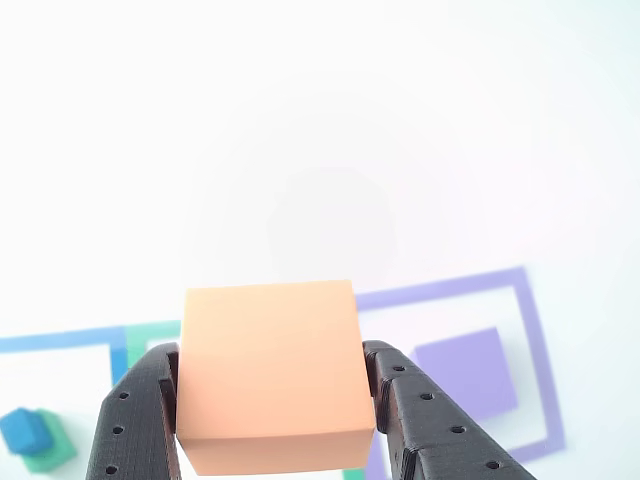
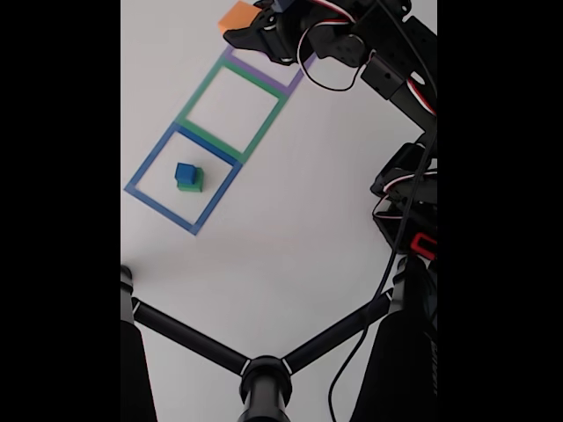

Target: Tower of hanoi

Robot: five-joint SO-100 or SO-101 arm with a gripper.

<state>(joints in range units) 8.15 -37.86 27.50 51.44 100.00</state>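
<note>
Clamping from both sides, the gripper [image 1: 275, 405] is seen with its 2 black jaws pressed against the orange cube [image 1: 270, 375], which is held raised above the purple square outline [image 1: 530, 330] on the white table [image 1: 300, 120].

The hand [image 1: 275, 415] had two matte black printed fingers [image 1: 135, 420], each studded with small round holes. In the fixed view the arm [image 2: 387, 66] was black too, looped with thin red, white and black cables [image 2: 310, 75], one red marking [image 2: 424, 244] at right.
</note>
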